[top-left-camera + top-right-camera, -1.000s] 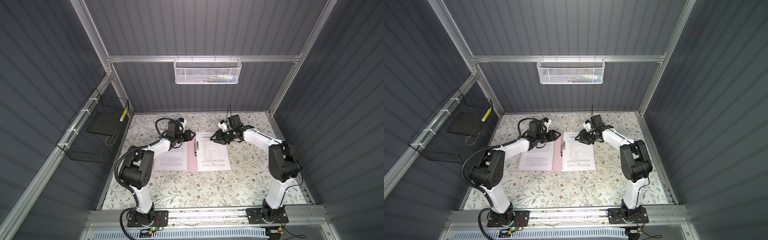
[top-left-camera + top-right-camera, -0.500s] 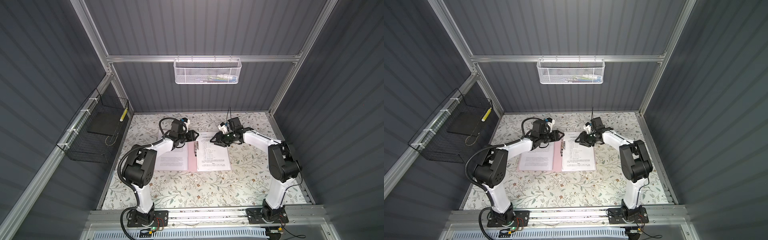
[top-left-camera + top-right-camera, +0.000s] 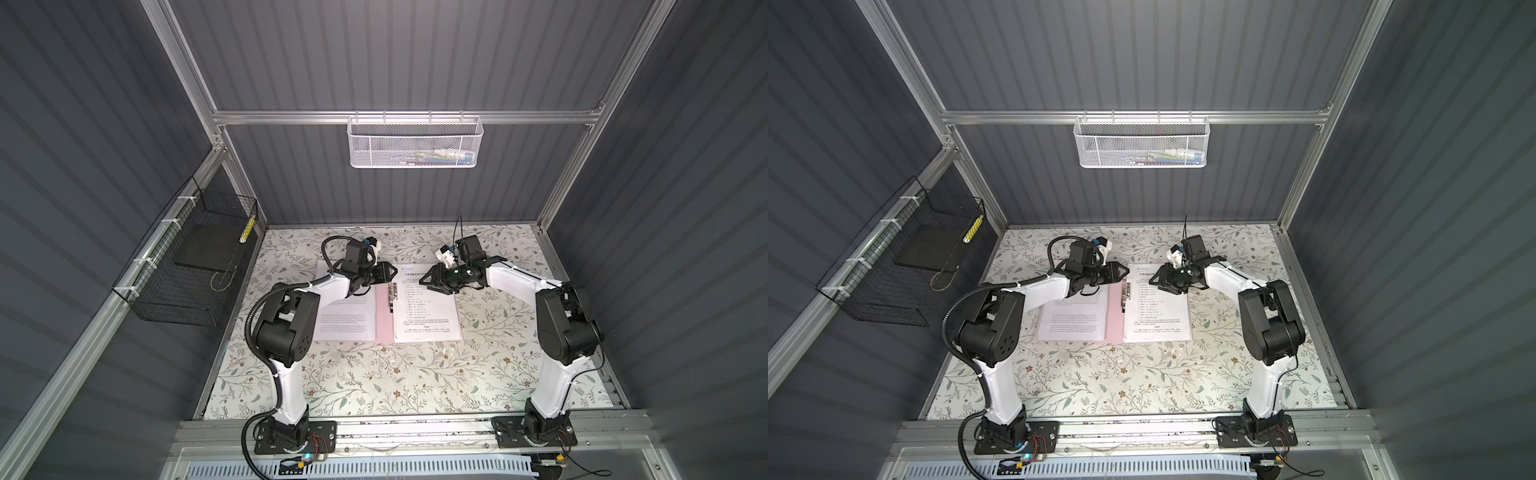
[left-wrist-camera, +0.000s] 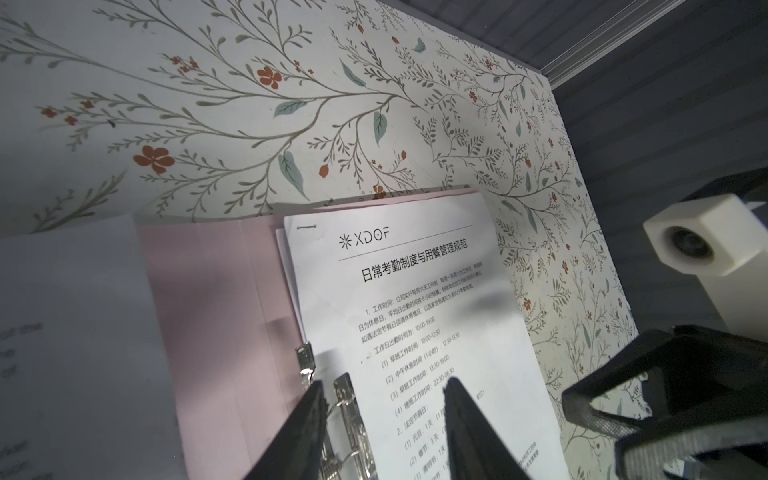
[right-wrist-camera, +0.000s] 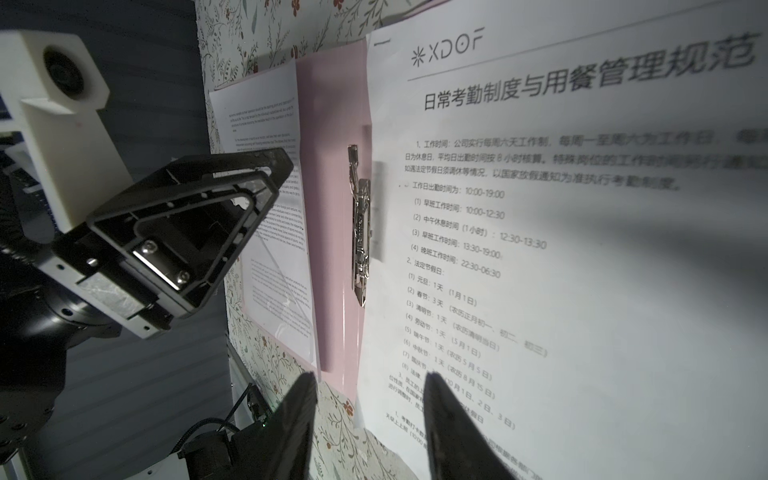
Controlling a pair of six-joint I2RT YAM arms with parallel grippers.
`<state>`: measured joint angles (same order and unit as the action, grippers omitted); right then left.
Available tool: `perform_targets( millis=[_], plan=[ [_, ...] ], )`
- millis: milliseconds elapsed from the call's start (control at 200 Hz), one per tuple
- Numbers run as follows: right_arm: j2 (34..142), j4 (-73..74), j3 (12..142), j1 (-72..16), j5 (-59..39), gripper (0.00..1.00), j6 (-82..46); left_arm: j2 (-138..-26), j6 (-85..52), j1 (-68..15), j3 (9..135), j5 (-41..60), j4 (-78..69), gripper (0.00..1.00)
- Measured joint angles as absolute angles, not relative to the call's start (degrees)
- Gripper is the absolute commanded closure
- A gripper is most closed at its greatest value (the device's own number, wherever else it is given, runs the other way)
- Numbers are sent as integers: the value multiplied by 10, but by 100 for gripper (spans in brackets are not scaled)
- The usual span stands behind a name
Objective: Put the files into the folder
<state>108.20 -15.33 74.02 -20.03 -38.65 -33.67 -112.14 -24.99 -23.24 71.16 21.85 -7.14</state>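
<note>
Both jaws hang parted, empty, mid-frame. Judged best: lift silver clip [image 3: 392, 296] on pale pink folder [image 3: 383, 324], tuck white printed sheets [image 3: 428, 309] squarely under.

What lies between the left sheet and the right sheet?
A bare pink strip of the folder with its metal clip, seen in both top views.

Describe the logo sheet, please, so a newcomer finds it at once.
An open pink folder lies on the floral table. The logo sheet covers its right flap, beside the metal clip. Unlike the left sheet, it has an XDOF header.
</note>
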Motion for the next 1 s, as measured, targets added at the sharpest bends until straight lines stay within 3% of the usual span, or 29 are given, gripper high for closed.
perform_targets(
  millis=[345, 1001],
  plan=[
    [1082, -152, 740, -200, -387, 54, -336, -1162, -232, -233, 735, 175, -49, 54],
    [1090, -153, 740, -200, -387, 53, -335, -1216, -232, -233, 769, 193, -51, 54]
  ],
)
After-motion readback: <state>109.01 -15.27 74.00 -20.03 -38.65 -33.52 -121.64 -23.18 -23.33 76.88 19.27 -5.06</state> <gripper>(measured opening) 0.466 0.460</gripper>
